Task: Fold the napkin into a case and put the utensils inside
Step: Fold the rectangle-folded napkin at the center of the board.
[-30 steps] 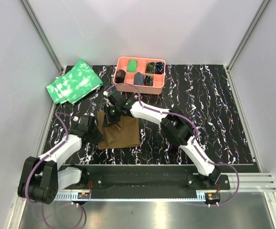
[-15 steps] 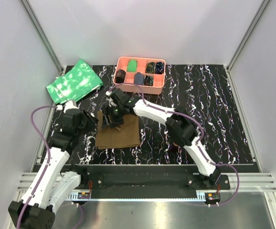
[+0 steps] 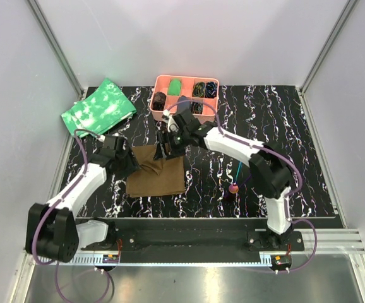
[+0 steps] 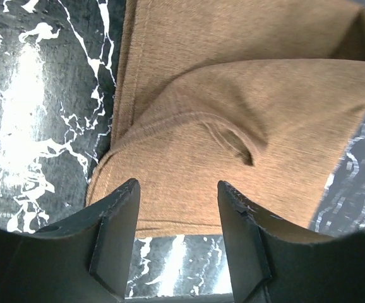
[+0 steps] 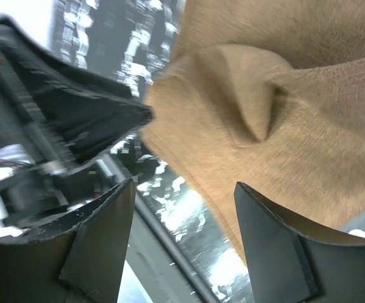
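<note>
Black marbled worktop: left hand and right hand have just opened (both empty), releasing plain brown cloth napkin; fold appears laid.

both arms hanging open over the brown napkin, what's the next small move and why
Probably lower the left fingers onto the napkin's left edge and close for another fold. Both they and the right fingers stand open over it, holding nothing; it lies broad and layered with a pucker, not a narrow strip, and the utensils lie out on the table.
</note>
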`<act>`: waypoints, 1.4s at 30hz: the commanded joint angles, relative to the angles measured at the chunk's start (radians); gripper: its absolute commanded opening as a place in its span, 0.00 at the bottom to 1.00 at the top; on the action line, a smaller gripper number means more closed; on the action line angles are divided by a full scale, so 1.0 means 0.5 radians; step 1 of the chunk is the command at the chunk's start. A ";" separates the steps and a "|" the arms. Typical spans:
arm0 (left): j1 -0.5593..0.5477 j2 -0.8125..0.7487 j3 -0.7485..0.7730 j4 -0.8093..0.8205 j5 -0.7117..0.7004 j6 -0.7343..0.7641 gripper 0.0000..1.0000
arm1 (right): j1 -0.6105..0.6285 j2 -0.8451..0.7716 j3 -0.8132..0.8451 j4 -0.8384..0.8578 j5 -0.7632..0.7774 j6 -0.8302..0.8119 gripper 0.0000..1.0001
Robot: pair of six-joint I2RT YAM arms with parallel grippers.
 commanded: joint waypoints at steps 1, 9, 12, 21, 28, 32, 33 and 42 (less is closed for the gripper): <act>0.013 0.127 0.092 0.064 -0.039 0.074 0.56 | 0.021 0.199 0.015 0.160 -0.065 -0.125 0.73; 0.028 0.206 0.022 0.128 -0.125 0.080 0.63 | 0.012 0.429 0.117 0.219 -0.012 -0.232 0.73; 0.028 0.277 0.019 0.152 -0.131 0.050 0.63 | 0.009 0.487 0.181 0.237 -0.040 -0.226 0.67; 0.034 0.394 -0.027 0.248 -0.217 0.004 0.55 | 0.009 0.524 0.187 0.424 -0.209 0.004 0.39; 0.034 0.336 -0.067 0.282 -0.199 -0.027 0.31 | -0.059 0.619 0.200 0.990 -0.466 0.681 0.15; 0.034 0.140 -0.134 0.245 -0.125 -0.100 0.33 | -0.139 0.840 0.294 1.613 -0.543 1.538 0.33; 0.034 0.085 -0.147 0.229 -0.116 -0.113 0.40 | -0.154 0.898 0.383 1.748 -0.567 1.690 0.38; 0.077 -0.196 -0.034 0.152 0.178 -0.058 0.57 | -0.197 0.645 0.317 1.318 -0.584 1.232 0.75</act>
